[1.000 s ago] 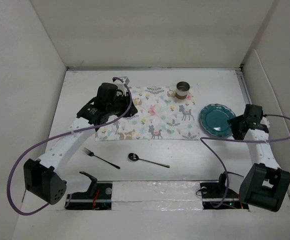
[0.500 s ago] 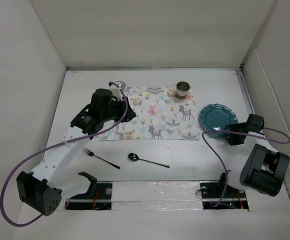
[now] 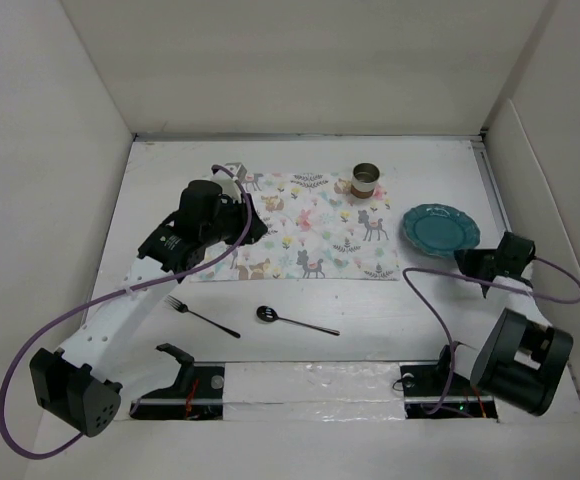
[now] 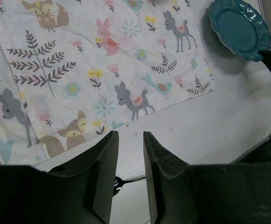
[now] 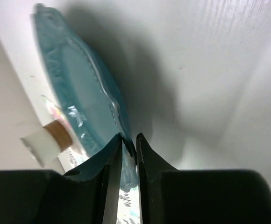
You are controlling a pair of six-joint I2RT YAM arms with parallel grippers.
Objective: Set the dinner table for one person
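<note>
The teal plate (image 3: 440, 230) is tilted up off the white dinner table (image 3: 390, 300), right of the animal-print mat (image 3: 310, 225). My right gripper (image 3: 473, 262) reaches in low from the near right. In the right wrist view the right gripper (image 5: 129, 137) is shut on the rim of the plate (image 5: 79, 88). My left gripper (image 3: 253, 230) hovers over the mat's left part. Seen from its own wrist, the left gripper (image 4: 130, 135) is open and empty above the near edge of the mat (image 4: 103, 70). A fork (image 3: 200, 315) and a dark spoon (image 3: 295, 320) lie in front of the mat.
A small tin cup (image 3: 367, 180) stands on the mat's far right corner, close to the plate. White wall panels (image 3: 50, 150) box in the table on three sides. Purple cables (image 3: 440, 310) loop from both arms over the near part of the table.
My right arm came down to the plate's near right edge and its jaws closed on the rim; the plate shifted slightly. My left arm drew back a little over the mat.
</note>
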